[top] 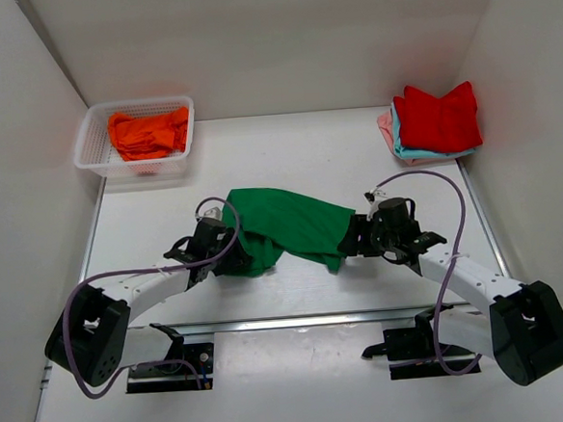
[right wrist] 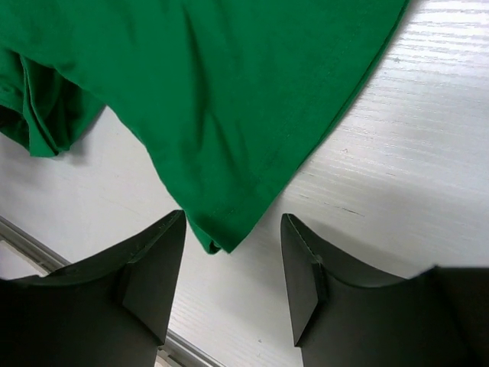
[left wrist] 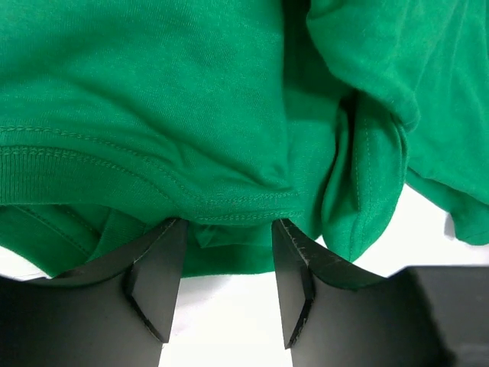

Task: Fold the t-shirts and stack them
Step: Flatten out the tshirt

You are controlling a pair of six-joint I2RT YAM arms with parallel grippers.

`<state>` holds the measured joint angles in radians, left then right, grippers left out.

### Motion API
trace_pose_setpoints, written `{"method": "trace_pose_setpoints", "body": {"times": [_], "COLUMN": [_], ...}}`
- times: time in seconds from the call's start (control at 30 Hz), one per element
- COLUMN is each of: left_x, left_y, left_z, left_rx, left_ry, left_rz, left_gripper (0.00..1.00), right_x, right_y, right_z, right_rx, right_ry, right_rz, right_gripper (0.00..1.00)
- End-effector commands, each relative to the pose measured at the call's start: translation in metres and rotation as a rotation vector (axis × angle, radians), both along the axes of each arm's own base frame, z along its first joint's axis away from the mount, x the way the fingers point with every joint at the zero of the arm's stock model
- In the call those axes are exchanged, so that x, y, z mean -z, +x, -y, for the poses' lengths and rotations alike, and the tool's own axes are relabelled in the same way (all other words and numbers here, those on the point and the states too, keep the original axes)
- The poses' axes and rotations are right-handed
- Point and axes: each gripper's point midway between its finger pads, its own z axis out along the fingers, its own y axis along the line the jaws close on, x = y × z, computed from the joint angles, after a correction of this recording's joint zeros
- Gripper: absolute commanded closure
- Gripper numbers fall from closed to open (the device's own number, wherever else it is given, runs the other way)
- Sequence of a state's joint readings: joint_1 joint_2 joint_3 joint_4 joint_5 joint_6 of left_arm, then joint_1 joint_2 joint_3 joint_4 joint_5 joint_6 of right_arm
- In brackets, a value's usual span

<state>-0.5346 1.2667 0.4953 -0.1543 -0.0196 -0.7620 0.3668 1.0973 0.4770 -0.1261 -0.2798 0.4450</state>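
A bright green t-shirt (top: 287,225) lies crumpled in the middle of the table between my two grippers. My left gripper (top: 229,258) is open at its left edge; in the left wrist view (left wrist: 228,237) the jaws stand apart with a hemmed fold of green cloth (left wrist: 153,115) just ahead of them. My right gripper (top: 353,238) is open at the shirt's right end; in the right wrist view (right wrist: 231,229) a corner of the green shirt (right wrist: 221,237) lies between the spread fingers, untouched. A folded red t-shirt (top: 437,118) tops a stack over light blue and pink shirts at the back right.
A white mesh basket (top: 92,152) at the back left holds an orange t-shirt (top: 148,131). White walls enclose the table on three sides. A metal rail (top: 299,319) runs along the near edge in front of the arm bases.
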Motion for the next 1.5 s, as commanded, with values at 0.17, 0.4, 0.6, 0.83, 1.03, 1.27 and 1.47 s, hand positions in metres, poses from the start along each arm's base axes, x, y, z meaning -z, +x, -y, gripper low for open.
{"method": "trace_pose_setpoints", "body": {"times": [0.17, 0.4, 0.6, 0.83, 1.03, 1.27, 1.47], "left_x": [-0.029, -0.047, -0.027, -0.011, -0.077, -0.191, -0.272], "left_y": [0.021, 0.026, 0.023, 0.023, 0.047, 0.063, 0.049], "left_z": [0.006, 0.006, 0.008, 0.003, -0.020, -0.050, -0.058], "left_rx": [-0.041, -0.058, -0.040, -0.040, -0.086, -0.131, -0.109], "left_ry": [-0.053, -0.094, -0.056, -0.013, 0.000, -0.035, -0.095], "left_rz": [0.088, 0.119, 0.072, 0.043, 0.174, 0.379, 0.559], "left_gripper": [0.37, 0.35, 0.34, 0.92, 1.00, 1.00, 1.00], "right_x": [-0.003, 0.009, 0.008, -0.002, -0.065, -0.156, -0.218], "right_y": [0.006, 0.002, -0.001, 0.002, 0.020, 0.033, 0.024], "right_z": [-0.011, -0.017, -0.026, -0.021, 0.003, 0.037, 0.043], "right_rx": [-0.037, -0.047, -0.078, -0.067, -0.026, -0.002, -0.016], "right_ry": [0.010, 0.038, 0.068, 0.069, 0.088, 0.093, 0.080], "right_rz": [0.022, -0.014, -0.026, 0.008, 0.158, 0.351, 0.471], "right_gripper": [0.40, 0.40, 0.90, 1.00, 1.00, 1.00, 1.00]}}
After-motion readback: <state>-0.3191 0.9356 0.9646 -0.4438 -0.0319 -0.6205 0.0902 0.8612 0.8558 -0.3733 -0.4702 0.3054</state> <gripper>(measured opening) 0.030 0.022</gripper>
